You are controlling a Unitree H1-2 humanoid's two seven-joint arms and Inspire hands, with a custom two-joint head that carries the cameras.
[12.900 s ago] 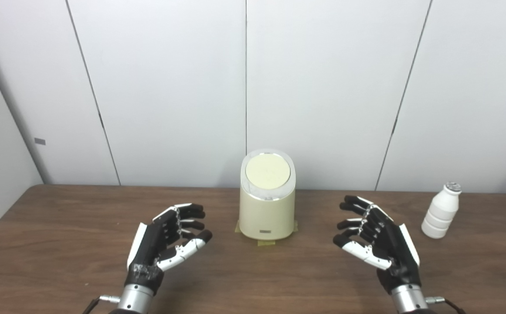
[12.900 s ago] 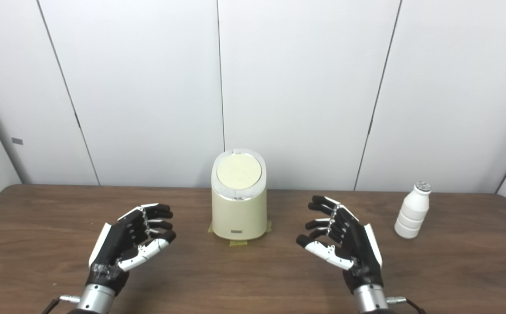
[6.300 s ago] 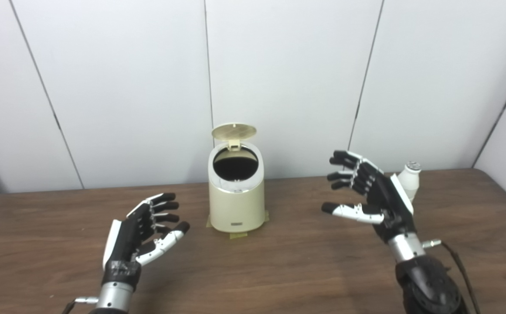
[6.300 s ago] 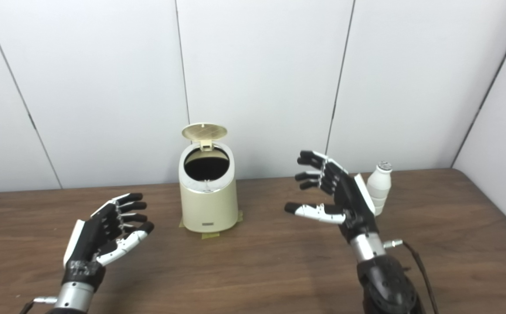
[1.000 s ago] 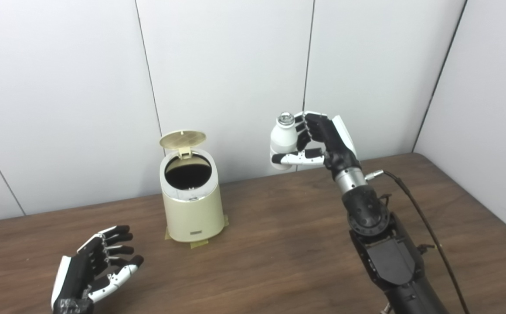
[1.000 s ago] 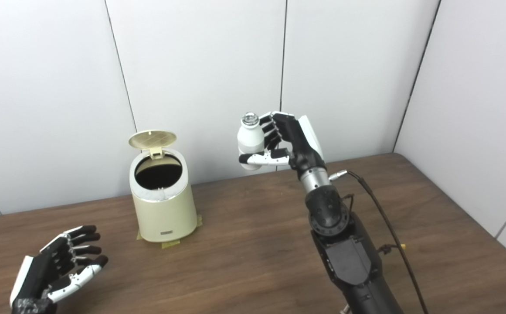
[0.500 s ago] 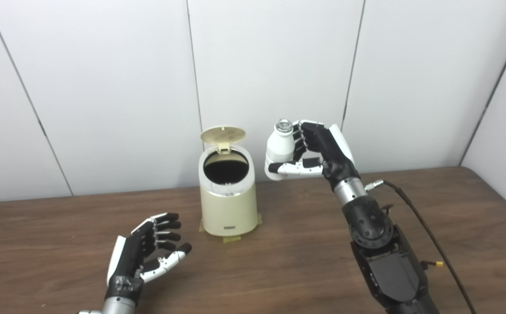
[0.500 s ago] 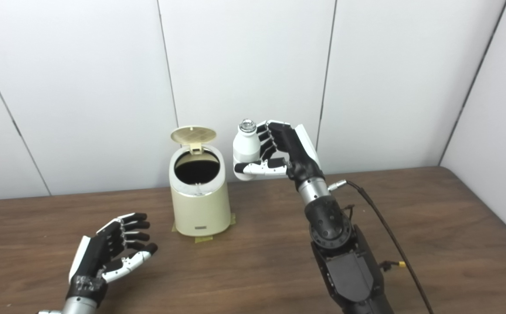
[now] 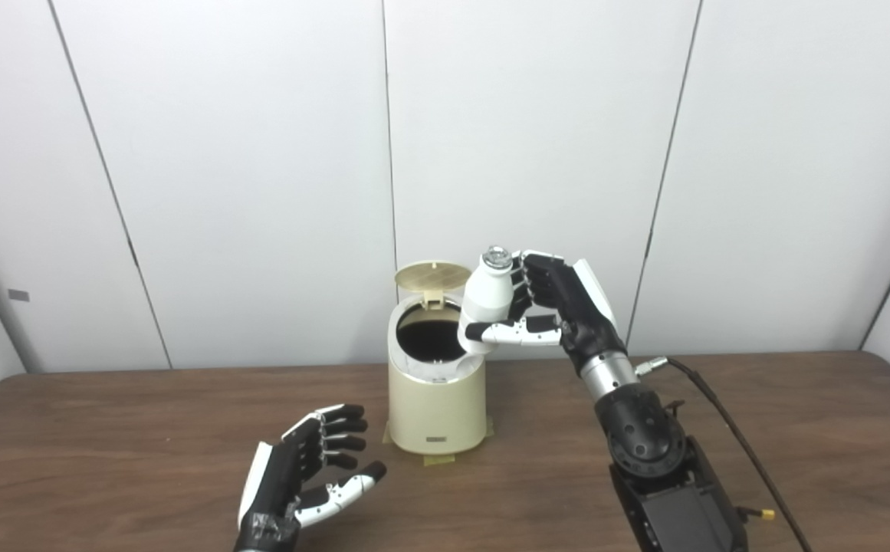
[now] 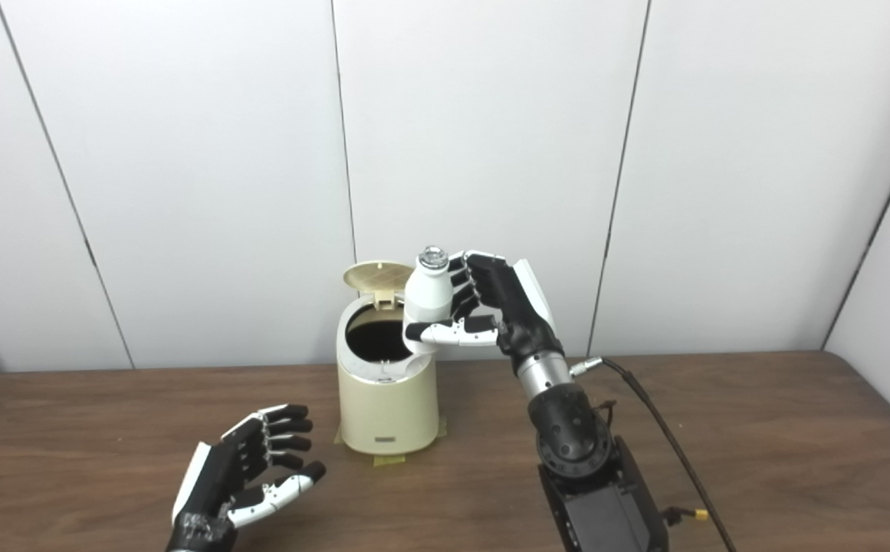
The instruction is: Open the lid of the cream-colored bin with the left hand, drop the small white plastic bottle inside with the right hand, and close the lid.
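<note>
The right hand (image 9: 559, 307) grips the small white plastic bottle (image 9: 486, 300) seemingly over the open cream-colored bin's (image 9: 437, 399) rim (lid (image 9: 433, 274) up); the left hand (image 9: 303, 479) rests spread, empty.

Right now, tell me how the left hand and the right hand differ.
The left hand is open and holds nothing; the right hand is shut on the small white bottle. The left hand is low over the table, in front of the cream bin; the right hand is raised beside the bin's open mouth. Both are black and white.

Brown wooden table (image 9: 107, 429), white panelled wall (image 9: 245, 169), yellow tape (image 9: 438, 459) on the tabletop
</note>
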